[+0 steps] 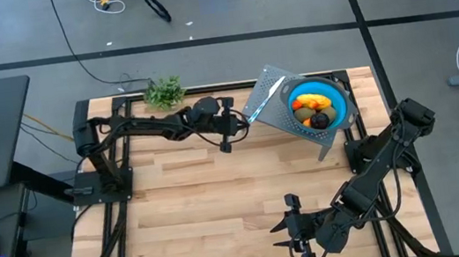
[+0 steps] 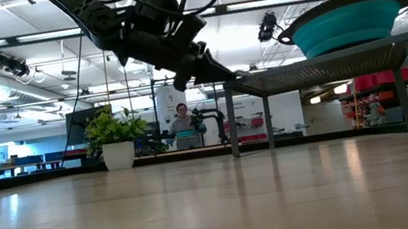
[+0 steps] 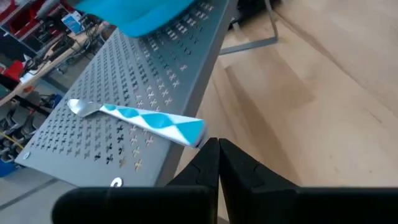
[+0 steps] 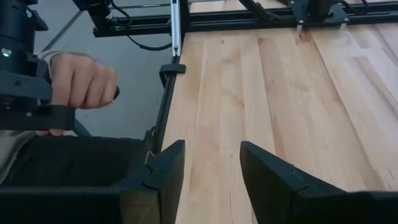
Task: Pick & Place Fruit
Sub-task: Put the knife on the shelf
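Note:
The fruit lies in a blue bowl: yellow and orange pieces, an olive-green oval and a dark purple ball. The bowl stands on a grey perforated metal rack. A silver knife with a blue-and-white handle lies on the rack's top near its left edge. My left gripper is shut, its tips level with the rack's left edge, right beside the knife's handle end. My right gripper is open and waits over the table's near edge. My left gripper's shut fingertips stand right next to the knife's handle end and the rack's edge, coming slanted down from the table's left. I cannot tell whether they touch either one.
A leafy green sprig in a white pot stands at the table's far edge, left of the rack. A person's hand shows beside the table's near edge. Bare wooden tabletop lies between the two arms.

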### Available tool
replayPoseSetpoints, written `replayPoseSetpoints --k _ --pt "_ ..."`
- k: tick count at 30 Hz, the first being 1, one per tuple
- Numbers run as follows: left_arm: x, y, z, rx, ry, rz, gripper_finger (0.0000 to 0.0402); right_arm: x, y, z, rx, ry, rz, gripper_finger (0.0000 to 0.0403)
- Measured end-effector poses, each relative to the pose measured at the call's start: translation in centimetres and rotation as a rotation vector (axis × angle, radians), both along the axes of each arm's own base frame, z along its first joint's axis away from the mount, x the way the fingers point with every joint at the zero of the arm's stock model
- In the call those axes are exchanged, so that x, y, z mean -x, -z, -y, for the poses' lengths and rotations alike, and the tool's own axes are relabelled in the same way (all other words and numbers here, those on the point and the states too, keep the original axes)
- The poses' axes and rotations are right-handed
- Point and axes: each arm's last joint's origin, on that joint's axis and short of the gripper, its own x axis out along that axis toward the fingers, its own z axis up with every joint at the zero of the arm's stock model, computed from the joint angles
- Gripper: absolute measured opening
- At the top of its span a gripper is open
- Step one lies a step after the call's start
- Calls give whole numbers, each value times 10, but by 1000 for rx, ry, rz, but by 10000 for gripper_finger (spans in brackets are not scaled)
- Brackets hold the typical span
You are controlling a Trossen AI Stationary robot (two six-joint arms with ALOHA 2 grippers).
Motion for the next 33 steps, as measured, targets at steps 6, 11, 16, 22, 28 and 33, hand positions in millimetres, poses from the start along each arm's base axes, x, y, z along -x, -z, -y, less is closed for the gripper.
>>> replayPoseSetpoints --k 6,11,16,22,28,33 --pt "0 -4 1 1 16 24 6 0 0 0 0 0 0 165" --pt "-1 -5 1 -2 15 38 12 0 -1 0 -7 0 7 165" --pt "-3 -6 0 -12 21 77 5 -1 -1 -1 -10 0 10 165" --pt "-3 -6 0 -17 20 87 14 -1 -1 -1 -13 0 13 165" --pt "-7 -6 1 -8 53 130 6 -1 -2 -1 -5 -5 17 165" --pt "-9 -2 0 -9 45 132 15 -2 -3 -1 -6 -12 32 165"
